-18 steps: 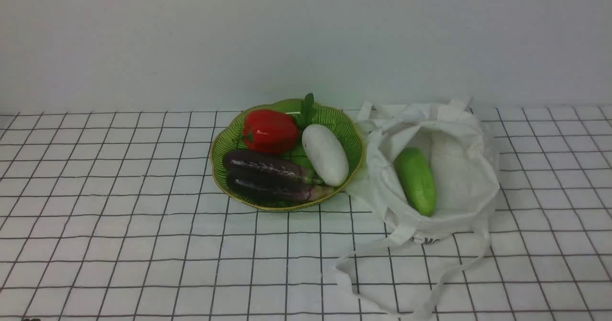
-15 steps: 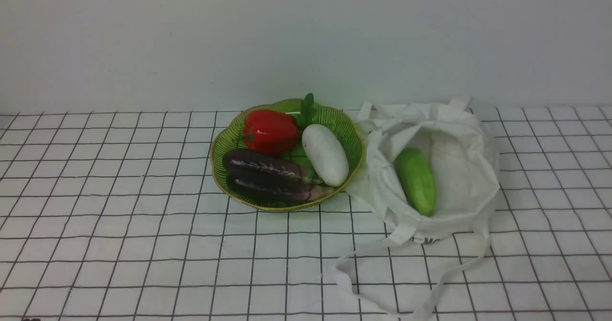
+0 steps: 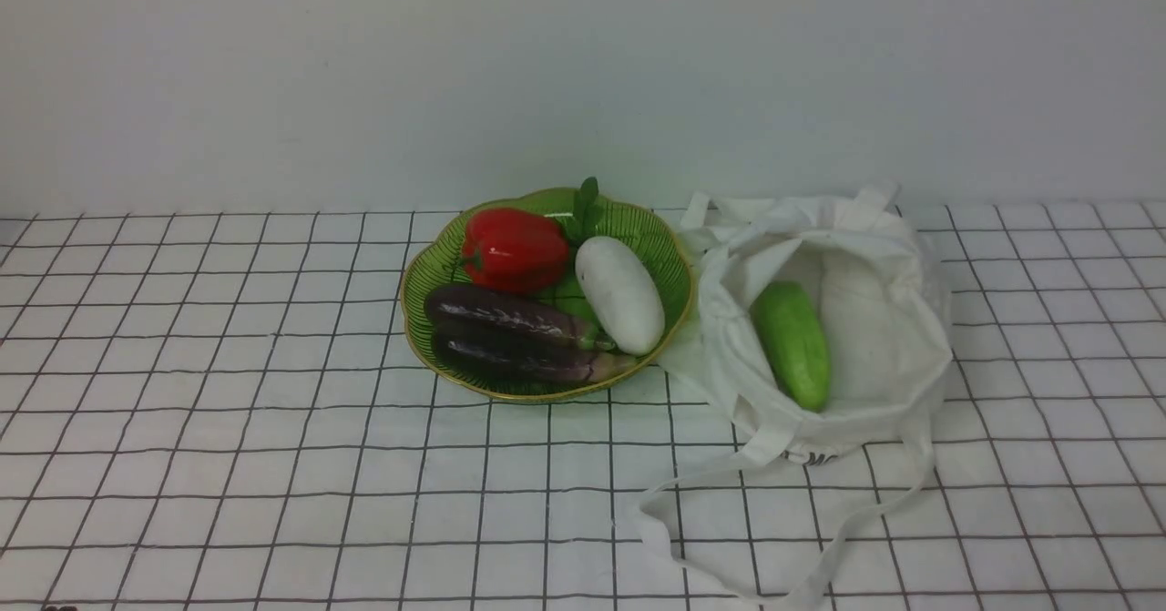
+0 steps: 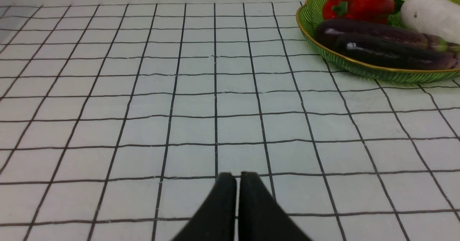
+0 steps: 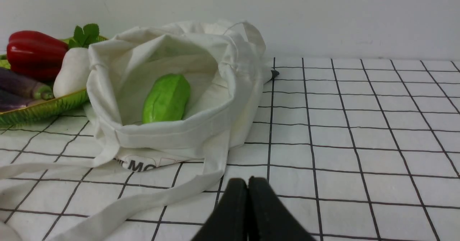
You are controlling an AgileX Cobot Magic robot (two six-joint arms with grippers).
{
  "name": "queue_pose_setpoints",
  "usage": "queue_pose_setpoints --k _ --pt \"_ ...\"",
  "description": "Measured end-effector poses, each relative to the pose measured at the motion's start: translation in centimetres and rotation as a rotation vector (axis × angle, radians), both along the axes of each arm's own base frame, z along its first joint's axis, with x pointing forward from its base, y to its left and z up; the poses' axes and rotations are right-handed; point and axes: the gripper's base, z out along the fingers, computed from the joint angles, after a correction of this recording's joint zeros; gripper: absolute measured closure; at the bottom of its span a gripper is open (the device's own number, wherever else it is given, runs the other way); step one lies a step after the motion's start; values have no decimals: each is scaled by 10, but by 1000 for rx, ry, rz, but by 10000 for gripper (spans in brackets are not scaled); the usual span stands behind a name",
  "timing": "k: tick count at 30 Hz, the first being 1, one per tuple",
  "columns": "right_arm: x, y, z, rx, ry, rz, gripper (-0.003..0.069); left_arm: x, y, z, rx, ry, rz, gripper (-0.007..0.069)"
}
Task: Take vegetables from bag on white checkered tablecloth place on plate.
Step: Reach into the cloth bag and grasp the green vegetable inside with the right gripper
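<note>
A light-green oblong vegetable lies inside the open white cloth bag on the checkered tablecloth. Left of the bag stands the green gold-rimmed plate, which holds a red pepper, two dark eggplants and a white oblong vegetable. Neither gripper shows in the front view. My right gripper is shut and empty, low over the cloth a short way before the bag. My left gripper is shut and empty, well short of the plate.
The bag's long strap handles trail over the cloth toward the near edge. A pale wall rises just behind plate and bag. A small leafy sprig sticks up at the plate's back.
</note>
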Motion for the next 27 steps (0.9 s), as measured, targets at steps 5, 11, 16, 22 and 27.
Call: queue_pose_setpoints --k 5,11,16,22,27 --pt "0 2 2 157 -10 -8 674 0 0 0 0 0 0 632" --pt "1 8 8 746 -3 -30 674 0 0 0 0 0 0 632" --pt "0 9 10 907 9 -32 674 0 0 0 0 0 0 632" --pt "-5 10 46 721 -78 36 674 0 0 0 0 0 0 632" --pt "11 11 106 381 -8 43 673 0 0 0 0 0 0 632"
